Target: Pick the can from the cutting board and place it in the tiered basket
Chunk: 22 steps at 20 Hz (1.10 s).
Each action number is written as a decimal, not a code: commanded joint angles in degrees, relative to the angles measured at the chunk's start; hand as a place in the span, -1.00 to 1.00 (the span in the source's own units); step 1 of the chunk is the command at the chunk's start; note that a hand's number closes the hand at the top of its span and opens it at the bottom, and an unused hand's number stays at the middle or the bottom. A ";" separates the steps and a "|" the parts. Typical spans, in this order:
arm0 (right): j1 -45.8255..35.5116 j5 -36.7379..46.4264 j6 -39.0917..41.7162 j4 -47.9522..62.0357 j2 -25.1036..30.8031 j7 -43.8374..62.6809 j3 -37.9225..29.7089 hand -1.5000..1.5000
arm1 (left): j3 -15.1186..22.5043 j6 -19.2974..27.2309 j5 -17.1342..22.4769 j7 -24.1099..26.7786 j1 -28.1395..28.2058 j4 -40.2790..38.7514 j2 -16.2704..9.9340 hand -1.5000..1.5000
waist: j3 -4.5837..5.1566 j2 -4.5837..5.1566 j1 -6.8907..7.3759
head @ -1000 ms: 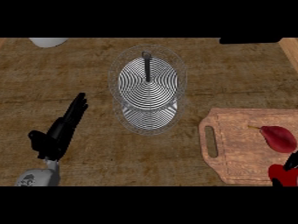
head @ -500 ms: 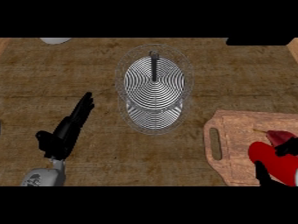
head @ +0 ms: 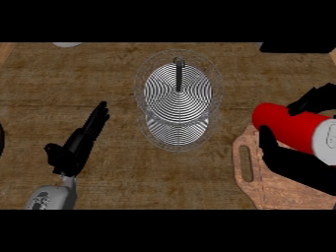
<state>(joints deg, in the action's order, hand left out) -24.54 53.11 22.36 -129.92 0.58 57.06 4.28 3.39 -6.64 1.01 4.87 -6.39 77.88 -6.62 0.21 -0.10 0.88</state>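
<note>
We find the tiered basket (head: 178, 101) mid-counter (head: 68, 78). The cutting board (head: 272, 189) lies at the counter's right edge, front. The can (head: 301, 134), in the right hand (head: 301, 165), sits above the board; the left hand (head: 80, 140) is left of the basket.

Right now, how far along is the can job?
Done: the right hand has its fingers and thumb curled round the red can, which appears raised above the cutting board. In hand: carrying it. Left: moving it over to the tiered basket, which holds nothing visible, and letting go. The left hand rests open on the counter's left side.
</note>
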 commanded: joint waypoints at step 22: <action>-44.85 -9.08 -26.88 66.42 -0.58 2.57 -1.06 1.00 | 0.01 -0.17 -0.48 -1.12 0.71 2.44 0.87 0.00 | -0.18 0.30 1.04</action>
<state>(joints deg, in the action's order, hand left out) -64.48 46.69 2.04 -71.44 0.15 58.05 2.70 3.30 -7.21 0.37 5.16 -6.73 77.46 -5.95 0.05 0.30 1.71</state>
